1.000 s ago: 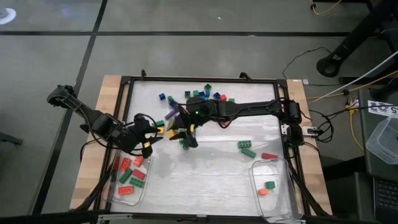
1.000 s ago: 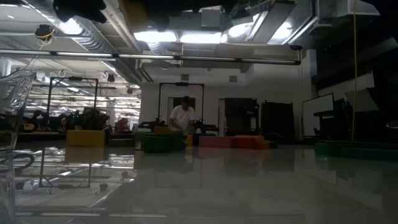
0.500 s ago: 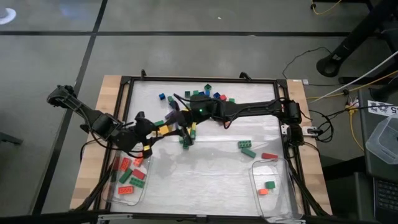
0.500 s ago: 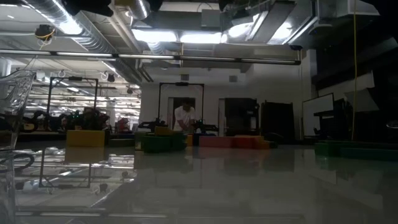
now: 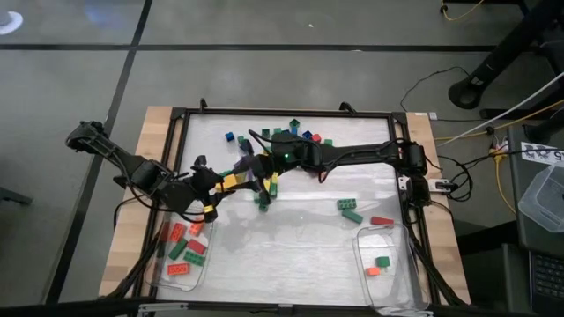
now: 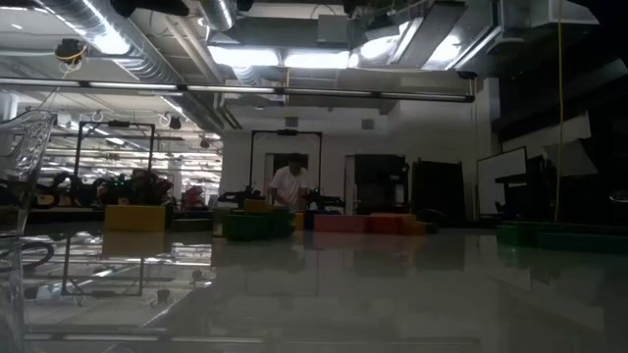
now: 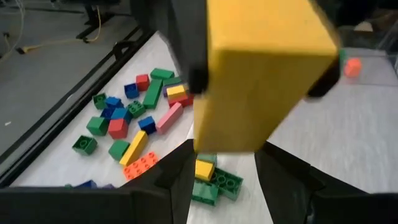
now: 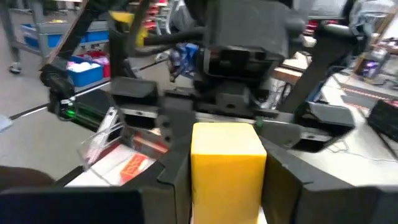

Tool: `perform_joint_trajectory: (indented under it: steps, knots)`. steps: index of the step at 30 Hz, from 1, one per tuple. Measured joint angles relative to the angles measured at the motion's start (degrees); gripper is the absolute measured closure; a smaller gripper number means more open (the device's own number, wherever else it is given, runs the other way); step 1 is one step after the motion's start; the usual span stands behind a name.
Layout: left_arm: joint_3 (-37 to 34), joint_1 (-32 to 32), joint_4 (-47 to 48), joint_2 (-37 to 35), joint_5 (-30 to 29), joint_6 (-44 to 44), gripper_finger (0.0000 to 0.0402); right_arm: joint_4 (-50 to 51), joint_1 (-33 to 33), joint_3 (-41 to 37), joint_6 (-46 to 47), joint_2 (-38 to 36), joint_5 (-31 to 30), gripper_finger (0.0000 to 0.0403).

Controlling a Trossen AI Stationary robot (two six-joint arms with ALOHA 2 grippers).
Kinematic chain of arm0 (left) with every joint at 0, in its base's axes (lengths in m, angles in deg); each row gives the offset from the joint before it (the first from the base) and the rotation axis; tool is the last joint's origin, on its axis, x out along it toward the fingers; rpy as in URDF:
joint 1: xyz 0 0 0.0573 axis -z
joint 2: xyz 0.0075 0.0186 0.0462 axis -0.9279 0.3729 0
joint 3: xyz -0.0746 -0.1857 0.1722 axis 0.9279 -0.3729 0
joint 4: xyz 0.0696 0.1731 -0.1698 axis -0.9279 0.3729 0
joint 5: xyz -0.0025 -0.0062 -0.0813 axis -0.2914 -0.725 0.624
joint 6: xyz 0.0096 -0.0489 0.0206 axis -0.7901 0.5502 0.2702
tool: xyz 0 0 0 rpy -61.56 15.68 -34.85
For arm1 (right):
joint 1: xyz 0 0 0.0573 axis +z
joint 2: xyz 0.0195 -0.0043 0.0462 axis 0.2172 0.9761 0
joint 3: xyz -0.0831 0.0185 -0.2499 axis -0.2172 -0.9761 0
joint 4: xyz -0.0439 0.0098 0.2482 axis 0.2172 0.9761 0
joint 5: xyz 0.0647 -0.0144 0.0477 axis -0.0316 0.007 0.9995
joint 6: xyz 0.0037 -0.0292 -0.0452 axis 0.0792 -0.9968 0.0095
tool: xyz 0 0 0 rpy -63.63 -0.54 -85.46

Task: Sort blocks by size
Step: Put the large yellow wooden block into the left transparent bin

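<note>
A yellow block [image 5: 231, 181] hangs above the table's left middle, between my two grippers. My right gripper [image 5: 247, 173] is shut on it; the right wrist view shows the block [image 8: 227, 162] between its own fingers. My left gripper [image 5: 218, 184] faces it from the left and is open. Its fingers [image 7: 177, 183] stand spread below and beside the block's near end [image 7: 230, 140]; I cannot tell whether they touch it. Loose blocks [image 5: 264, 195] lie on the table under the grippers. My right gripper pinches the yellow block by two opposite sides [image 8: 199, 168] between its two fingers. The fingers come about level from the table's right side and point toward the left arm. The block is lifted clear of the table, and its free end [image 7: 261, 68] points at my left gripper.
A clear tub [image 5: 157, 264] at the near left holds red, green and orange blocks. A clear tub [image 5: 363, 248] at the near right holds a green and an orange block. More blocks lie by the far edge [image 5: 293, 132] and at the right middle [image 5: 351, 210]. A person stands in the room behind [image 6: 287, 181].
My right gripper has risen with the yellow block. My right gripper has drawn back from the loose blocks toward the far edge and closer to my left gripper.
</note>
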Motion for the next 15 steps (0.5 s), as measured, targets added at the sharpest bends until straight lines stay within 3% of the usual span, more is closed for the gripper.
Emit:
perform_joint_trajectory:
  steps: [15]
  knots:
    - [-0.07,-0.02,-5.28,0.00,-0.09,-6.07,0.0249,-0.16,0.04,0.04,0.04,0.10,0.37,0.0265]
